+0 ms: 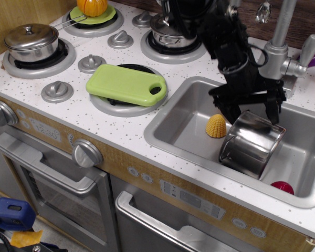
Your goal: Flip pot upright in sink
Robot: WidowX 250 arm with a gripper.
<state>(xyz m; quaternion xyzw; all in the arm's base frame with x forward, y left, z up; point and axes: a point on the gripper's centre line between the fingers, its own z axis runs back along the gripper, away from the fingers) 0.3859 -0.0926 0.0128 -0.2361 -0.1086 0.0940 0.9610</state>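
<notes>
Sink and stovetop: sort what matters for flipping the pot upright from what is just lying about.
Part of the job:
pot, lying on its side
sink
gripper, jaws spread just above the pot

Just lying about:
yellow corn toy
red object
green cutting board
two lidded pots

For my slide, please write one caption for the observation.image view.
Open tool poised over the tilted steel pot in the toy sink, beside a yellow corn toy.
</notes>
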